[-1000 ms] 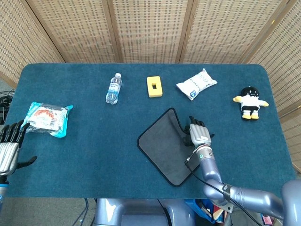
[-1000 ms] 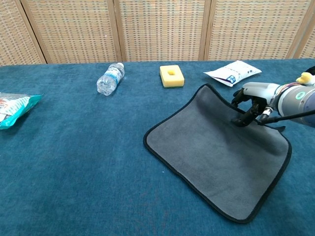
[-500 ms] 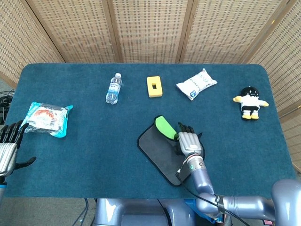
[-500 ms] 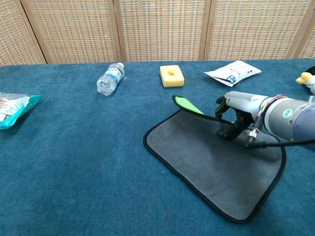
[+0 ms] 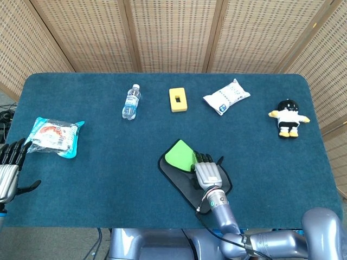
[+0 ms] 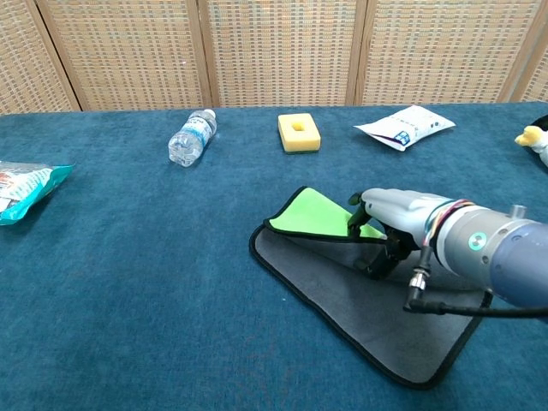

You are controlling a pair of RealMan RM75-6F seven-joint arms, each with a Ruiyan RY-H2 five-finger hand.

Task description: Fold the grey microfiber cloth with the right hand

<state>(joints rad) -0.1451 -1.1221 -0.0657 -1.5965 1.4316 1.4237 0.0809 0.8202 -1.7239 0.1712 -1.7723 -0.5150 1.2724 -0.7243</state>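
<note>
Cloth (image 6: pixel 368 300) lies near the tabletop's (image 5: pixel 108 162) front edge, right of centre, its far corner turned over to show the green underside. Right hand (image 6: pixel 390 218) pinches that raised edge, lifting it clear, likely so the fold lands flat.

Grey cloth (image 6: pixel 377 304) on table, far corner lifted over, green underside showing.

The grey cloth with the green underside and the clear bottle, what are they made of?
Grey cloth with the green underside: looks like soft matte fabric, probably microfiber, since it bends limply where the right hand lifts it, with a dark stitched edge. Clear bottle: seemingly thin see-through plastic, shiny, with a pale cap.
</note>
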